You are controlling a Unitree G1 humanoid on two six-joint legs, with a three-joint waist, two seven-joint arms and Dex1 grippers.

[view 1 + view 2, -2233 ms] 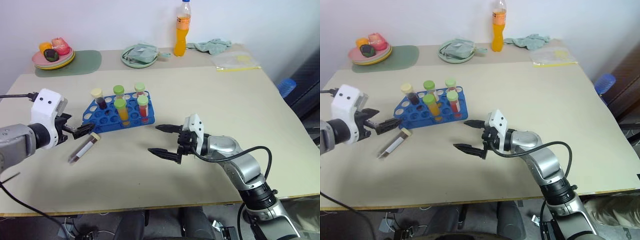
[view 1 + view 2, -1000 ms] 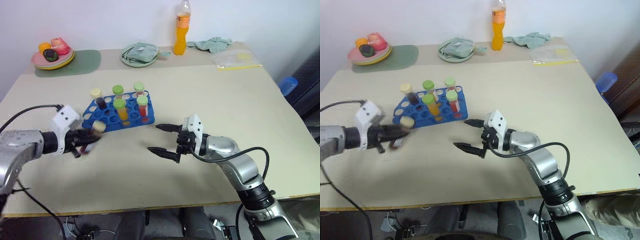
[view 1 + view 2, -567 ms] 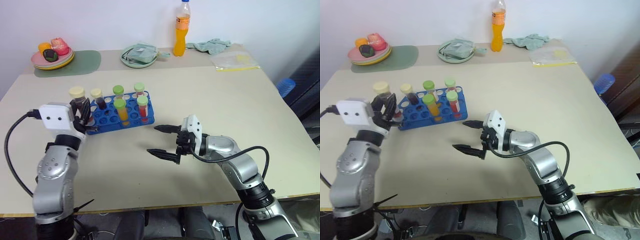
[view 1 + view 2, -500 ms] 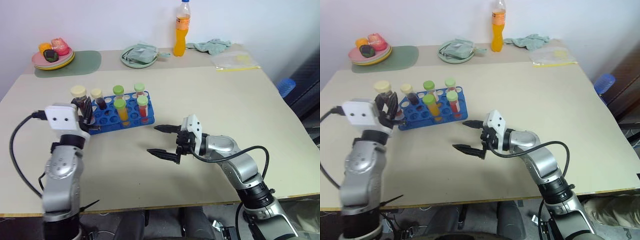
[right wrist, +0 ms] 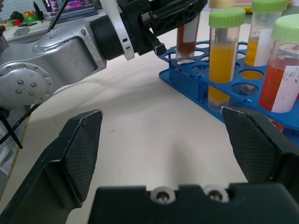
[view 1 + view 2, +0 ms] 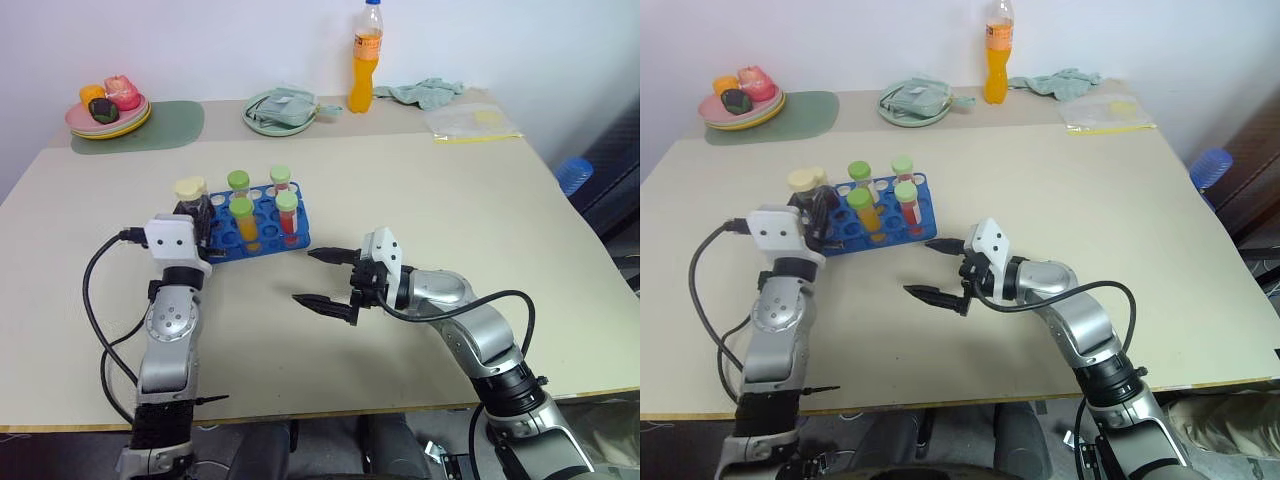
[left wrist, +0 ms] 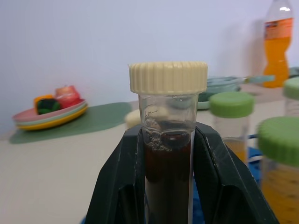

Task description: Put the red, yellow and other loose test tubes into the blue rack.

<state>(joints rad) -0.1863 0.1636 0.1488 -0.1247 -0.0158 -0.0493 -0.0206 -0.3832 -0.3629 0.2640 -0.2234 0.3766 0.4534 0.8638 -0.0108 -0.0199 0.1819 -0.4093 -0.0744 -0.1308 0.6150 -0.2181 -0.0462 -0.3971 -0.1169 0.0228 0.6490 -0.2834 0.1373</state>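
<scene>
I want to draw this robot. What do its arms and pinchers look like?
Both arms are shiny silver metal tubes with round joints and small screws. Each wrist wears a white boxy block with little dark dots. The left gripper and right gripper each have two black pointed fingers with textured pads. Thin black cables loop beside both arms.

A beige table [image 6: 420, 190] stands against a plain white wall [image 6: 200, 40]. Along its far edge, from ten to one o'clock, sit a stack of plates with fruit [image 6: 107, 112] on a green mat [image 6: 160, 124], a pale green dish [image 6: 280, 108], an orange drink bottle [image 6: 365, 58], a crumpled cloth [image 6: 425, 92] and a plastic bag [image 6: 472, 122]. A blue object [image 6: 573, 172] shows beyond the table's right edge at three o'clock.
</scene>
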